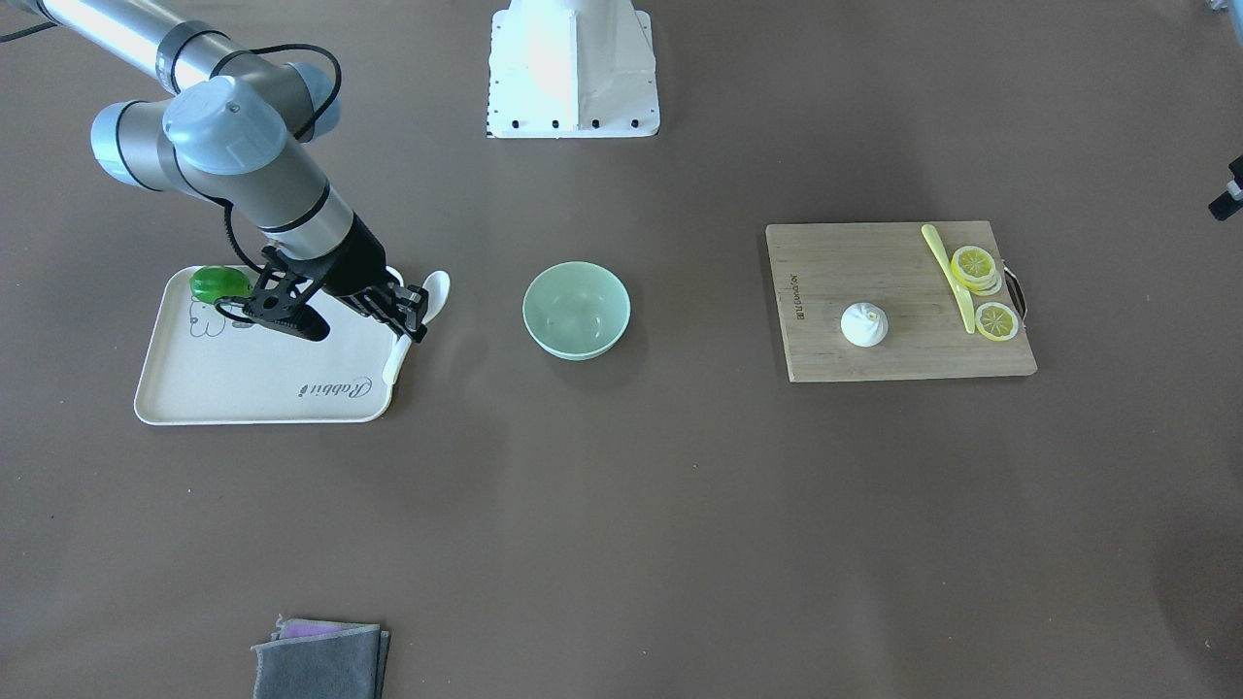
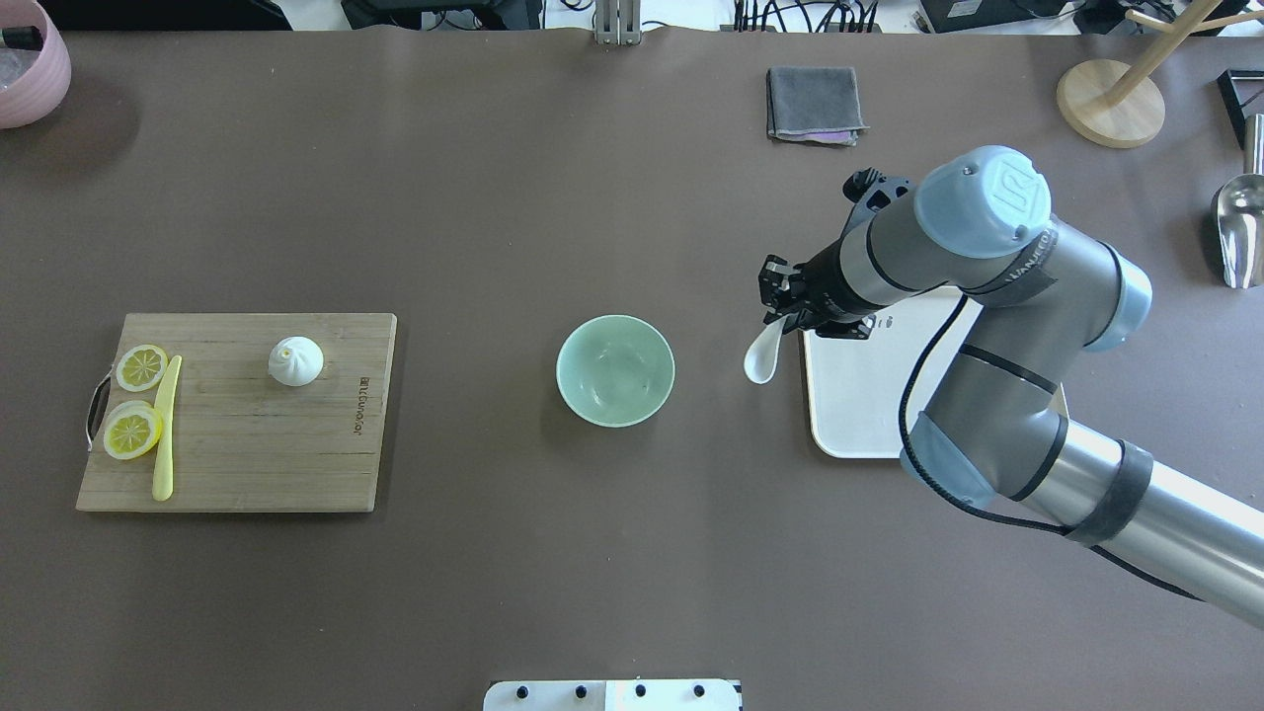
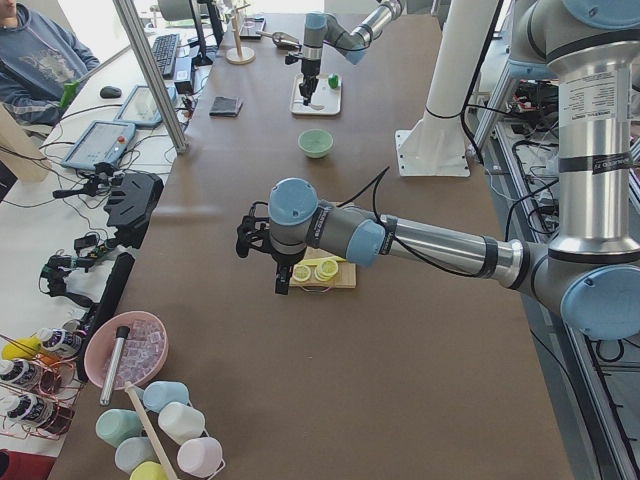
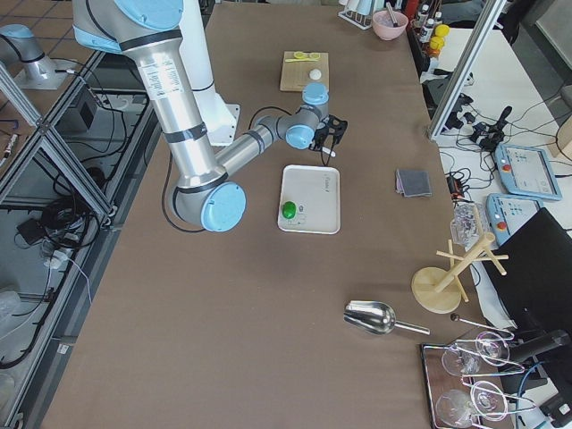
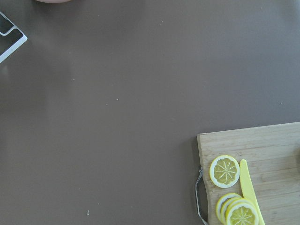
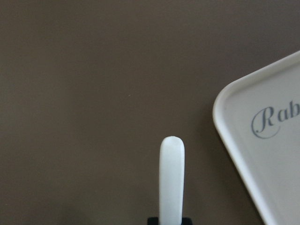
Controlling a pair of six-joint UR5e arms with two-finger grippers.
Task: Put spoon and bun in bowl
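Glossy white and deep-scooped, the spoon (image 1: 436, 290) hangs clamped by its short curved handle in the black jaws of the right gripper (image 1: 412, 326). It sits just off the rounded corner of a smooth cream tray (image 1: 252, 383) printed with cursive lettering, on the side nearest the bowl (image 1: 576, 313). That bowl is round, plain-sided and pale mint, and stands empty on the matte brown counter (image 1: 621, 505) near the spoon's scoop. Well apart from it, the bun (image 1: 863, 324) rests on a rectangular wooden cutting board (image 1: 835, 277), a small white dome with a pleated top and a yellowish dot. Near it on the board lie a slim pale yellow knife (image 1: 950, 280) and translucent lemon slices (image 1: 977, 269). A shiny green lump (image 1: 218, 283) sits in the tray's far corner. The left gripper (image 3: 281, 284) hovers over the board's lemon end, and I cannot tell how its jaws stand.
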